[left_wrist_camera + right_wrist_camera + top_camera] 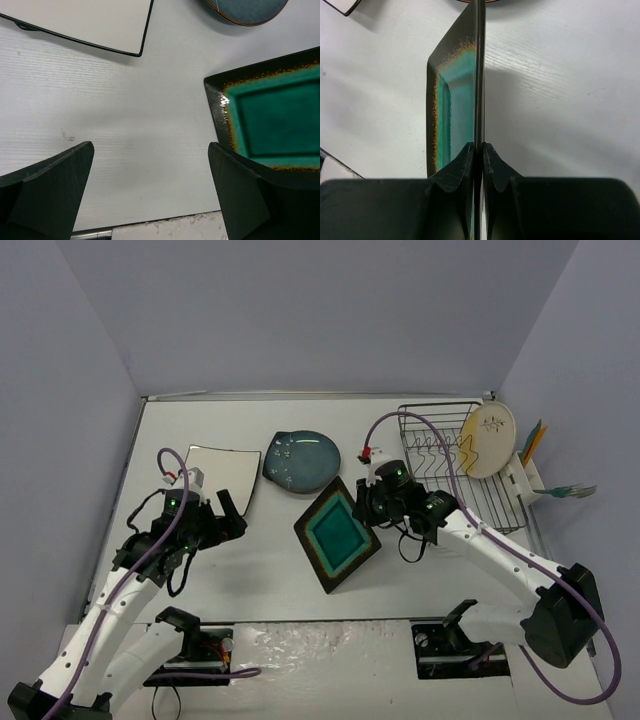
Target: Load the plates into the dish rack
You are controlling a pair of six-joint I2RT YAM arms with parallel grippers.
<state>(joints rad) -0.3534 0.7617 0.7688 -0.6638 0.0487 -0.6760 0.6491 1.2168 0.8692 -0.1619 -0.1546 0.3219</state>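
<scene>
My right gripper (372,508) is shut on the right edge of the black square plate with a teal centre (337,534), which is tilted up off the table; the wrist view shows it edge-on (462,95) between the fingers. My left gripper (228,512) is open and empty over bare table, just in front of the white square plate (222,476). The teal-blue plate (301,460) lies flat behind. The cream-and-yellow plate (488,440) stands upright in the black wire dish rack (445,465) at the far right.
A white utensil holder (527,478) with utensils hangs on the rack's right side. Grey walls close in the table on three sides. The table's near edge (165,222) lies nearer to me than my left fingers.
</scene>
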